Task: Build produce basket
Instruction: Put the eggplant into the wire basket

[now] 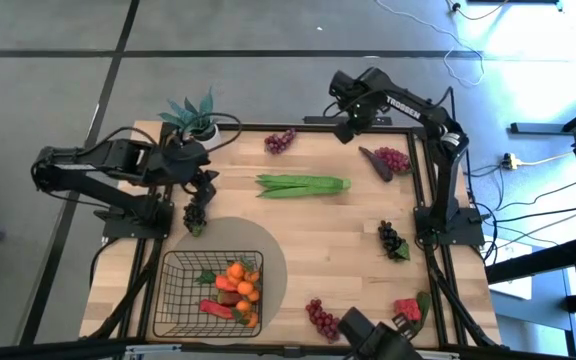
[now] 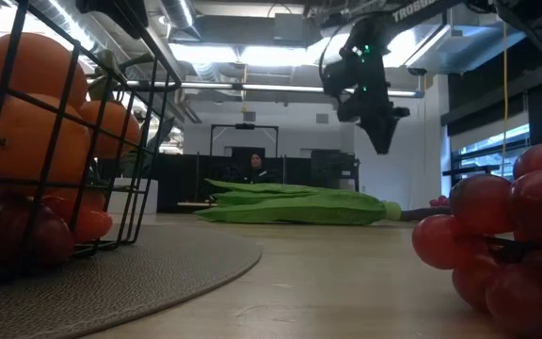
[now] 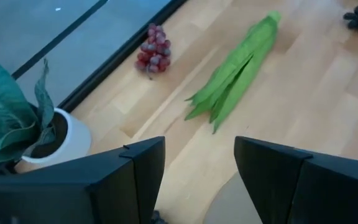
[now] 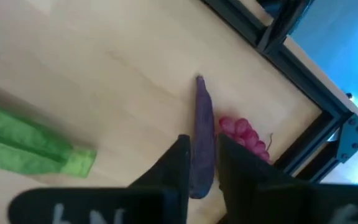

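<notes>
Left fingers (image 3: 194,177) partly open above dark grapes (image 1: 196,215); right fingers (image 4: 202,165) nearly closed, holding nothing

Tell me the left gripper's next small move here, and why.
Probably straight down, then close. The left gripper hangs open beside the dark grape bunch, which lies on the table just past the grey mat and still outside the basket. Its fingers hold nothing. The right gripper waits raised at the far edge.
</notes>
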`<action>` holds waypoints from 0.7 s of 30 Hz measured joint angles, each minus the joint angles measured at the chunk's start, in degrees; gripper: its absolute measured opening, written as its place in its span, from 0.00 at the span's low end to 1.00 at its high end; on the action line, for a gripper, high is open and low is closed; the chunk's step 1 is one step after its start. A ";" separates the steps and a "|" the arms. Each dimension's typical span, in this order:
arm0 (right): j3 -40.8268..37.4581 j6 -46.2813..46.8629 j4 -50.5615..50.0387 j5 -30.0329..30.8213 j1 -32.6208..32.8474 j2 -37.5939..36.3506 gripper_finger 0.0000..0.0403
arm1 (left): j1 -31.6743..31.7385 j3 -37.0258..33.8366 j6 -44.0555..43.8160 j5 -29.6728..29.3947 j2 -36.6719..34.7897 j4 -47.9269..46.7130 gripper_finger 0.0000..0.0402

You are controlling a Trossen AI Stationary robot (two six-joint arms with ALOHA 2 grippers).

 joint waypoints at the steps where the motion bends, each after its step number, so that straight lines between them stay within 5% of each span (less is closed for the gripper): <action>1: -0.80 -0.82 0.32 -0.35 -0.13 0.00 0.16 | 0.43 0.00 0.00 -0.03 0.11 0.02 0.45; 13: -4.69 -11.28 5.52 -8.13 -0.68 0.00 0.17 | 2.28 0.02 0.42 3.63 1.45 -0.09 0.45; 21: -4.69 -4.69 6.29 1.93 -0.77 0.00 0.17 | 2.27 0.00 0.44 3.65 1.58 -0.09 0.45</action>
